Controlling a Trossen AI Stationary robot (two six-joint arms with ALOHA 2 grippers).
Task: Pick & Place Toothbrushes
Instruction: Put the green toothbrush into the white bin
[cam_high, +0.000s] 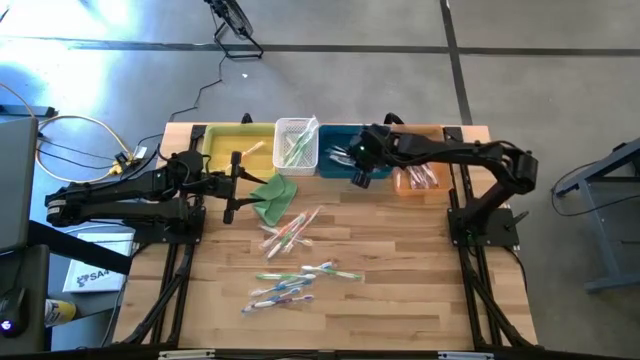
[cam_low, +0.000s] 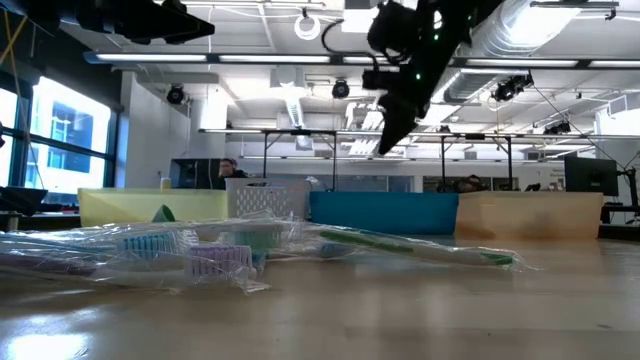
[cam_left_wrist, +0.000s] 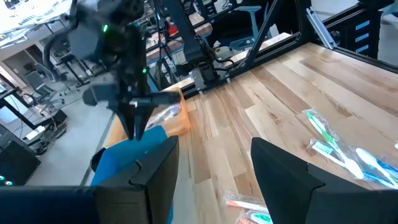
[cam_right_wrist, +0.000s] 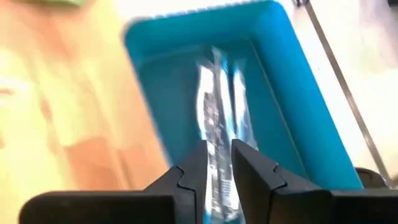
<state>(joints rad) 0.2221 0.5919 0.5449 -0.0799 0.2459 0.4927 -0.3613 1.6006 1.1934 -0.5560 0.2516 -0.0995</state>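
We see four bins along bench back edge: yellow bin, white basket with green toothbrushes, blue bin with wrapped toothbrushes, orange bin with some.

Right gripper over blue bin, fingers narrowly apart, empty.

Left gripper fingers wide, empty.

Loose toothbrushes mid-bench.

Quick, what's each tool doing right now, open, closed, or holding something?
Left tool: open, empty, above the table.
Right tool: over the blue bin, jaws narrowly apart; whether it grips a toothbrush cannot be told.
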